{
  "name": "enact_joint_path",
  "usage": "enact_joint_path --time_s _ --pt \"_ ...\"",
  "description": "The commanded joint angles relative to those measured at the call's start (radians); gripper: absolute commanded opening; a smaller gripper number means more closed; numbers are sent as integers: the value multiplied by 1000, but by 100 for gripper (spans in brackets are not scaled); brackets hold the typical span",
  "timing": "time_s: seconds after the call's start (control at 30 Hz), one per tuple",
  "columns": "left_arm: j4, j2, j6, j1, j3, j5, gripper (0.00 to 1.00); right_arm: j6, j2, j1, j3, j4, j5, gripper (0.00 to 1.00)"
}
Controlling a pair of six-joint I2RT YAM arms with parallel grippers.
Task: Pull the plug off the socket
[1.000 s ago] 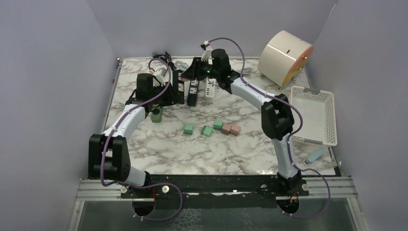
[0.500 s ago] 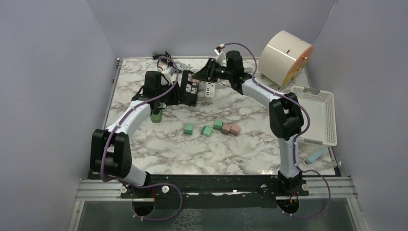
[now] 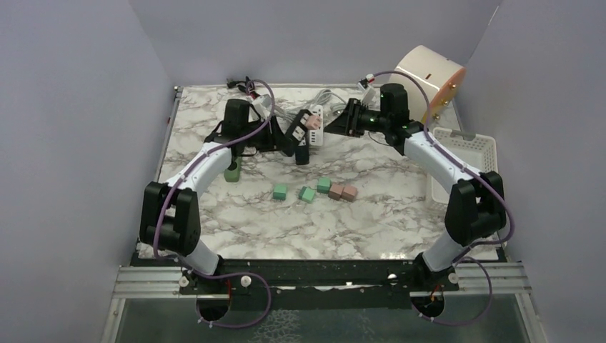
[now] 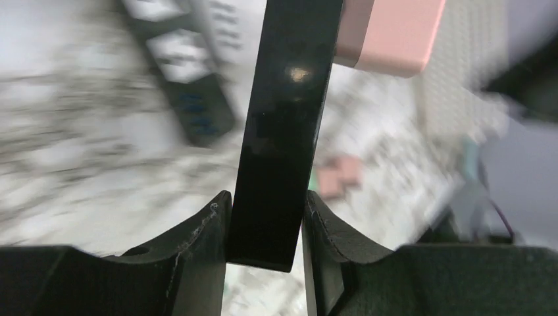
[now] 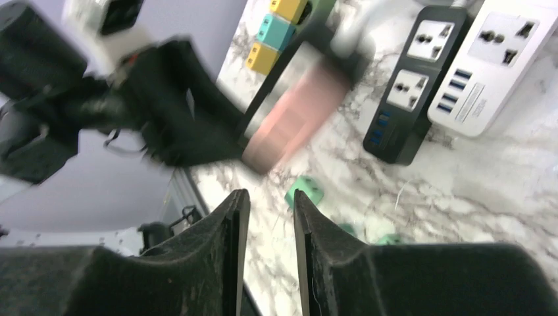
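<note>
My left gripper (image 4: 266, 197) is shut on a black power strip (image 4: 289, 112), held lifted and tilted over the table's far middle (image 3: 291, 136). A pink plug (image 4: 395, 33) sits in the strip just past my fingers; it also shows in the top view (image 3: 312, 123) and, blurred, in the right wrist view (image 5: 296, 112). My right gripper (image 5: 270, 194) is narrowly open and empty, just right of the plug (image 3: 336, 125) and not touching it.
A second black strip (image 5: 411, 85) and a white strip (image 5: 493, 59) lie on the marble. Green and pink blocks (image 3: 324, 187) sit mid-table, a green cylinder (image 3: 231, 174) at the left. A white basket (image 3: 468, 168) and a cream drum (image 3: 423, 82) stand at the right.
My left gripper has lifted the black strip with the pink plug and carried it right. My right arm has swung right, its gripper drawing back from the strips with nothing in it.
</note>
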Motion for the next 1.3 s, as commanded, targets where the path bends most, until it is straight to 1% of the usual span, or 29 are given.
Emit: enact_joint_path --time_s 0.0,0.13,0.2,0.37,0.4,0.47,0.5,0.57,0.67,0.77,0.83,0.93,1.1,1.27 --pt "-111 80 -205 158 20 -605 0 -105 -117 -46 59 -160 -95 1" --pt "-154 102 -238 158 64 -681 0 -63 -145 -46 98 -271 108 1" --pt "-148 114 -249 158 76 -685 0 -40 -140 -46 113 -276 114 1" --pt "-81 122 -220 138 100 -624 0 -51 -98 -46 94 -273 106 2" --pt "-68 117 -203 129 105 -614 0 -52 -84 -43 91 -264 97 6" --pt "-23 93 -165 103 102 -596 0 -53 -61 -20 82 -213 102 23" --pt "7 75 -143 89 90 -586 0 -52 -50 -3 82 -181 114 29" --pt "79 24 -110 64 45 -568 0 -50 -14 29 91 -111 122 37" --pt "164 -51 -82 39 -21 -537 0 8 71 46 118 23 81 46" --pt "212 -120 -78 21 -80 -513 0 54 177 52 191 129 56 51" --pt "231 -164 -75 10 -110 -509 0 64 251 61 272 156 40 53" --pt "235 -209 -69 -1 -132 -503 0 79 344 78 389 173 52 65" --pt "235 -242 -69 -21 -145 -493 0 86 456 105 540 165 54 69" --pt "236 -250 -64 -37 -143 -498 0 94 529 143 625 141 46 71"
